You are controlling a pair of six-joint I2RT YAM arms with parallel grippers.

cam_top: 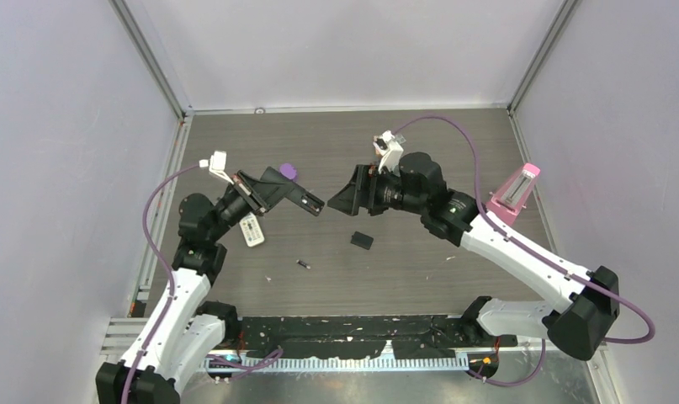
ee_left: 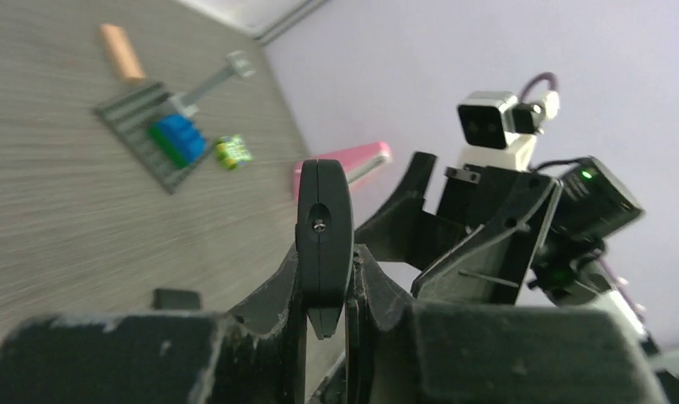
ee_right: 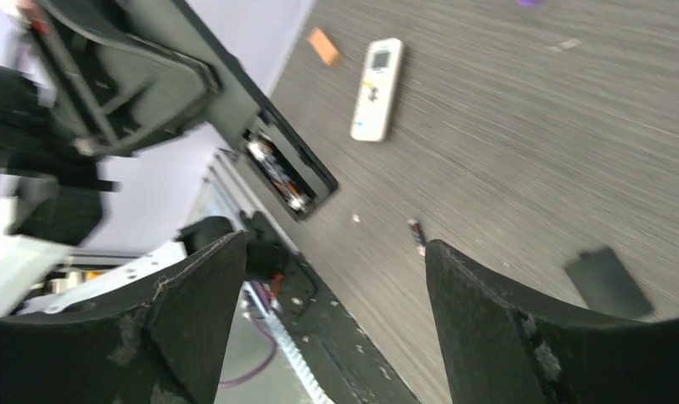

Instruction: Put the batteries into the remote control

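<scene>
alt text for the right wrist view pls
The right gripper hangs open over a wood-grain table, facing a black remote held up at left with its battery compartment open and a cell inside. On the table lie a white remote, one loose battery and a black cover.

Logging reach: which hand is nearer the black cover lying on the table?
Right. The right hand hovers just beyond the black cover; the left hand, gripping the black remote, is farther left.
</scene>
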